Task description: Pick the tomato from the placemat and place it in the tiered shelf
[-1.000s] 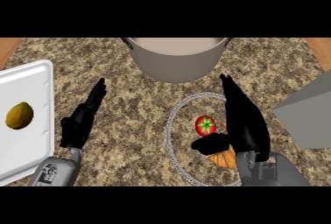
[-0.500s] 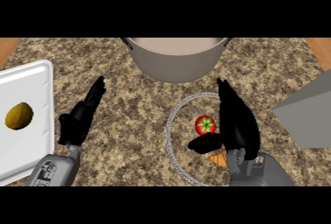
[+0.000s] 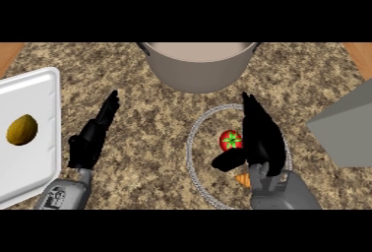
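Beside the tomato [image 3: 231,141] on the placemat [image 3: 190,147], the right robot hand [image 3: 260,142] lies spread, pot [image 3: 196,69] beyond.

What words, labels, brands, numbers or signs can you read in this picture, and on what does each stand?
None: no text can be read here.
Tomato, pot, tray, grey shelf: no writing shows.
Left forearm: small dark marks, too blurred to read.
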Tool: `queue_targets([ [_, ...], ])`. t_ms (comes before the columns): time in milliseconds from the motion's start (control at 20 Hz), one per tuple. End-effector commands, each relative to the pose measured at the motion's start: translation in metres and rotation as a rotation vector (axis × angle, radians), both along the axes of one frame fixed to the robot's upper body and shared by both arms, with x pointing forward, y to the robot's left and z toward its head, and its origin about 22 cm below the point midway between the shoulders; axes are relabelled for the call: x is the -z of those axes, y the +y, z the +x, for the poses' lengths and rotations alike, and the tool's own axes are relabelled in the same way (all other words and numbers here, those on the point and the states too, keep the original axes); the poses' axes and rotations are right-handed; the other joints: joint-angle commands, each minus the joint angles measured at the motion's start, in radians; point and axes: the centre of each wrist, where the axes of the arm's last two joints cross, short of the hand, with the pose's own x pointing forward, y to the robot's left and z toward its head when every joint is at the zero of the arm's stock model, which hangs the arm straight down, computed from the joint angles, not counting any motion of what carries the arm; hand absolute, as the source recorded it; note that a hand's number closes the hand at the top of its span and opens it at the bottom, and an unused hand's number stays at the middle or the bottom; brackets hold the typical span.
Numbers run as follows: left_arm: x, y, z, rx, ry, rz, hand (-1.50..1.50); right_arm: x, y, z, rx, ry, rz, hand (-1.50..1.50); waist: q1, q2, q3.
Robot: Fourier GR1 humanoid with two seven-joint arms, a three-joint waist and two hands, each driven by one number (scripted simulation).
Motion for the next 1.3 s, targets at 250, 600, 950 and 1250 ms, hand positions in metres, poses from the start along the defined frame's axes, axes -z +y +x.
queue_targets([
  [250, -0.016, -0.017, 0.006, 0.024, 0.020, -0.011, 0.00, 0.013, 0.014, 0.023, 0.102, 0.096, -0.038, -1.50, 0.006, 0.001, 0.001],
  [600, 0.000, -0.008, 0.009, 0.001, 0.002, -0.005, 0.00, 0.038, 0.009, -0.004, 0.109, 0.124, -0.054, -1.50, -0.002, 0.001, 0.000],
  [950, 0.006, 0.002, 0.000, 0.014, -0.016, 0.004, 0.00, 0.038, -0.003, 0.009, 0.089, 0.127, -0.042, -1.50, 0.000, 0.000, 0.001],
  [1250, -0.007, -0.007, 0.009, 0.010, -0.013, 0.006, 0.00, 0.067, 0.006, 0.007, 0.080, 0.158, -0.036, -1.50, 0.000, 0.001, 0.001],
])
